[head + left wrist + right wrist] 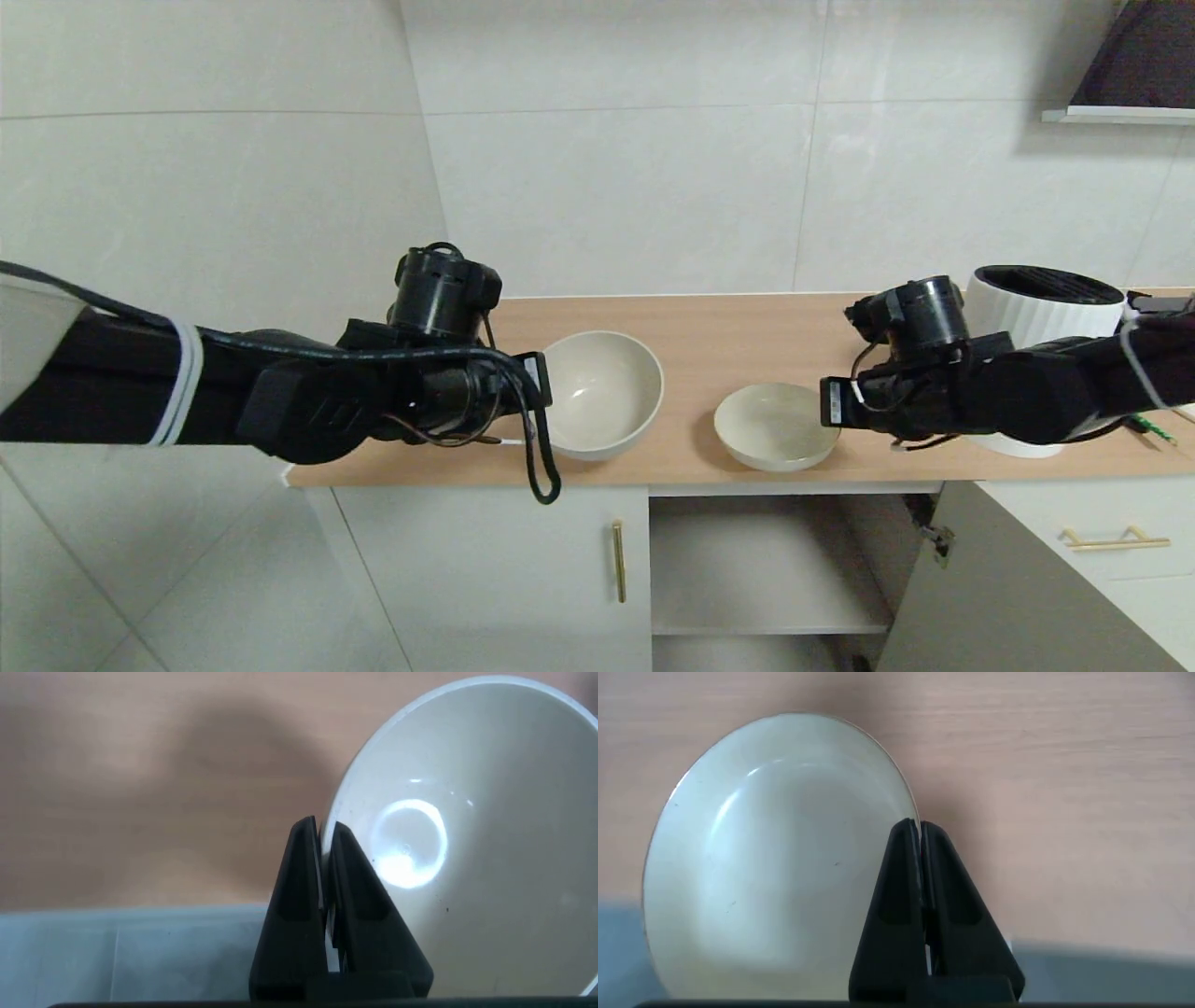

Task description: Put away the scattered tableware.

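Observation:
A large cream bowl (602,392) is held just above the wooden counter (738,331) near its front edge, left of centre. My left gripper (540,378) is shut on that bowl's left rim (348,812), one finger inside and one outside. A smaller, shallower cream bowl (773,425) rests to the right of the large one. My right gripper (831,403) is shut on the small bowl's right rim (910,798). Both bowls appear tilted slightly toward the grippers.
A white ribbed container (1041,308) with a dark opening stands at the counter's right end behind my right arm. Below the counter a cabinet (761,560) stands open with a bare shelf, its door (1008,597) swung to the right. A closed door with a gold handle (617,560) is left of it.

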### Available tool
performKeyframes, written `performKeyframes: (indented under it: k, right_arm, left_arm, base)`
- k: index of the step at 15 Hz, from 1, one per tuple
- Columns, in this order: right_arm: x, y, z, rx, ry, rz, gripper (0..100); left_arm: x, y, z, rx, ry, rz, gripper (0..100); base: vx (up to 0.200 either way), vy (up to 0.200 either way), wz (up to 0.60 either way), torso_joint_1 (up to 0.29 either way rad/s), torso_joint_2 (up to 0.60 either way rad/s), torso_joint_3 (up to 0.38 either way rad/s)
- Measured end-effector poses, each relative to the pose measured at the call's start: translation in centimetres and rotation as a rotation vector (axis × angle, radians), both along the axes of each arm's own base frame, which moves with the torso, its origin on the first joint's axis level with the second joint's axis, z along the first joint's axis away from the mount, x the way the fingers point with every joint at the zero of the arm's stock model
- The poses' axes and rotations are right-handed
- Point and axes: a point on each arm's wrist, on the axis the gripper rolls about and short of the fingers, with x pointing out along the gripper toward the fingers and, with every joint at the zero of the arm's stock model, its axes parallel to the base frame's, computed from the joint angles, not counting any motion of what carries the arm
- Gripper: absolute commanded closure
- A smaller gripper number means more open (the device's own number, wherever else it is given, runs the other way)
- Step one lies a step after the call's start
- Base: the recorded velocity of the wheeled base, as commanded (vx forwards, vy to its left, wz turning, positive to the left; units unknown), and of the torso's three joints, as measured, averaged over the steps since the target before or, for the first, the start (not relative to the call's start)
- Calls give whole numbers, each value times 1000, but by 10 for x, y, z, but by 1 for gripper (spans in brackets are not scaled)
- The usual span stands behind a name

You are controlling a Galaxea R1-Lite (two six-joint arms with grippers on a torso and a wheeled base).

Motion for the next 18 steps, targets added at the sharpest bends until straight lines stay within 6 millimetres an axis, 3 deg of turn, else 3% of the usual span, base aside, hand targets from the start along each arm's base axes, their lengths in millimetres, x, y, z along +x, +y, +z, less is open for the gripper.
performKeyframes:
  k: [3, 7, 11, 14, 18]
  right_arm:
    - [-44, -11, 28, 9, 28, 46, 100]
    - [-91, -20, 35, 50, 73, 121, 100]
    - [-102, -29, 38, 51, 60, 108, 100]
    - [-102, -32, 38, 55, 36, 100, 100]
    - [-102, -31, 35, 47, 21, 108, 100]
  left_arm:
    - [-22, 18, 4, -25, -24, 4, 100]
    - [-50, 30, -9, -8, 24, -3, 100]
    - [-66, 34, -19, 3, 38, -19, 100]
    - [-69, 35, -22, 29, 42, -31, 100]
    - [-70, 35, -22, 38, 41, -37, 100]
  base:
    - [0, 0, 0, 0, 0, 0]
    - [0, 0, 0, 0, 0, 0]
    - [-50, 0, 0, 1, 1, 2]
    - [-200, 0, 0, 10, 4, -1]
    - [0, 0, 0, 0, 0, 0]
